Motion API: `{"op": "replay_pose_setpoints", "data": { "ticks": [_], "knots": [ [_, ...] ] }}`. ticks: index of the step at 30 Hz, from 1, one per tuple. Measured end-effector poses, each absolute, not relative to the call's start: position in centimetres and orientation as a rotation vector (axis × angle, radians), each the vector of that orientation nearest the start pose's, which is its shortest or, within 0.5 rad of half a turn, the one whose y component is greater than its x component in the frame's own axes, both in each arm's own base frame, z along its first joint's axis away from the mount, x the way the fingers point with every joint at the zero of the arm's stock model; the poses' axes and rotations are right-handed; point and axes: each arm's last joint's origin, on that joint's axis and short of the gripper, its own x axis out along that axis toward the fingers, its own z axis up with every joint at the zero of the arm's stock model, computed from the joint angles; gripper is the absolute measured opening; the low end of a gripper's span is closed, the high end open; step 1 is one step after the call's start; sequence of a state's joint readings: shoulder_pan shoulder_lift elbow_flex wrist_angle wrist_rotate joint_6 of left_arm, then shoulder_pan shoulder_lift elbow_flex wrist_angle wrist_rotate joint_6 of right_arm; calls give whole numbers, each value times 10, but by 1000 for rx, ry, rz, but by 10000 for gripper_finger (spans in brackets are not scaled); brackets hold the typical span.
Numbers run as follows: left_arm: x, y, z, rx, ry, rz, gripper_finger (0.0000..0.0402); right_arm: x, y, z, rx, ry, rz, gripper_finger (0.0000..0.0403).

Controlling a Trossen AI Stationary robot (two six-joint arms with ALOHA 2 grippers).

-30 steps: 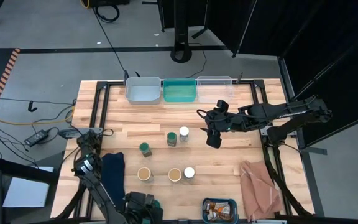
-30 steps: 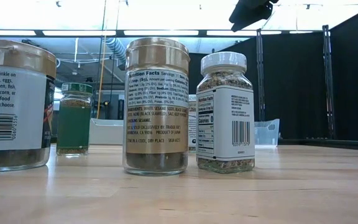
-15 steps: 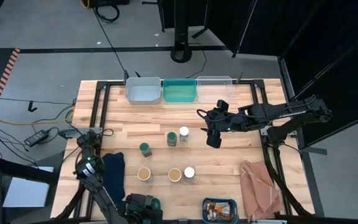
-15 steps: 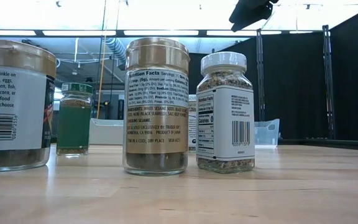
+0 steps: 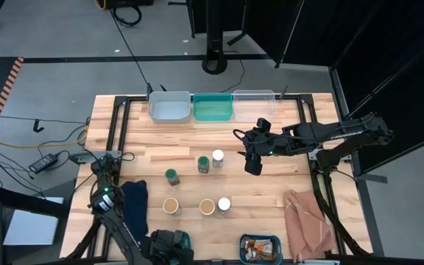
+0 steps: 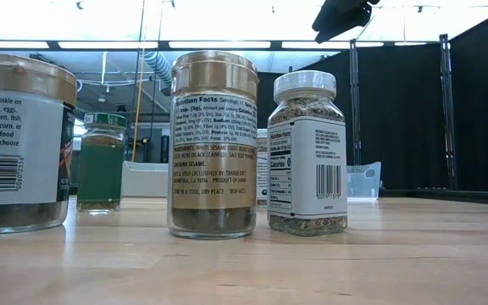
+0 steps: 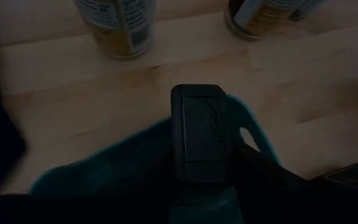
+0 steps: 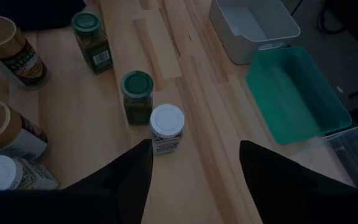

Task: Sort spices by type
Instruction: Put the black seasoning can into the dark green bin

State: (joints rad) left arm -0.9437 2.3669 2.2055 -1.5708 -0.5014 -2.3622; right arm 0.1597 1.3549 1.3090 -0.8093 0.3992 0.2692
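Over the right-centre of the wooden table [image 5: 146, 147], hanging above the boards as the right gripper [image 5: 252, 166], fingers [image 8: 132, 177] spread apart and gripping nothing, near the first white-topped jar [image 5: 218, 157]. Standing upright in a loose cluster at mid-table, six spice jars. Sitting just beside that white-topped jar, a green-topped jar [image 5: 203, 163]. Standing a little farther toward the left arm's side, a second green-topped jar [image 5: 171, 176]. Lining up in the row nearer the front edge, a tan-topped jar [image 5: 171, 205], a second tan-topped jar [image 5: 207, 207] and a second white-topped jar [image 5: 224, 204], the last two close together.

Waiting side by side along the far edge, well apart from the jars, a white bin [image 5: 169, 107], a teal bin [image 5: 213, 107] and a clear bin [image 5: 254, 98]. Resting at the front edge, a small blue bin [image 5: 260, 239] holding brown items too small to identify. Lying flat at front left, a dark blue cloth [image 5: 133, 206]; lying crumpled at front right, a pinkish-brown cloth [image 5: 305, 221].

Sitting low at the front edge beside the dark blue cloth as the left gripper [image 5: 169, 243], fingers partly closed and most likely holding something, pointing toward two jars just ahead of it.
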Motion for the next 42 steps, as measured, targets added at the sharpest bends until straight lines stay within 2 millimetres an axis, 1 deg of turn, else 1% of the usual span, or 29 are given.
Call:
{"op": "replay_pose_setpoints", "data": {
  "ticks": [3,14,23,33,36,42],
  "knots": [
    [272,-352,213,-848,766,1052,130,271,32,339,16,784,-332,248],
    [272,-352,215,-740,733,970,130,271,32,339,13,785,-331,248],
    [269,-354,216,-545,731,854,130,271,32,339,13,785,-331,248],
    [256,-364,216,-520,730,812,130,272,32,339,16,778,-331,248],
    [253,-368,213,-510,725,806,130,273,31,339,23,770,-335,248],
    [253,-372,199,-481,726,811,130,273,30,339,47,764,-349,248]
  ]
}}
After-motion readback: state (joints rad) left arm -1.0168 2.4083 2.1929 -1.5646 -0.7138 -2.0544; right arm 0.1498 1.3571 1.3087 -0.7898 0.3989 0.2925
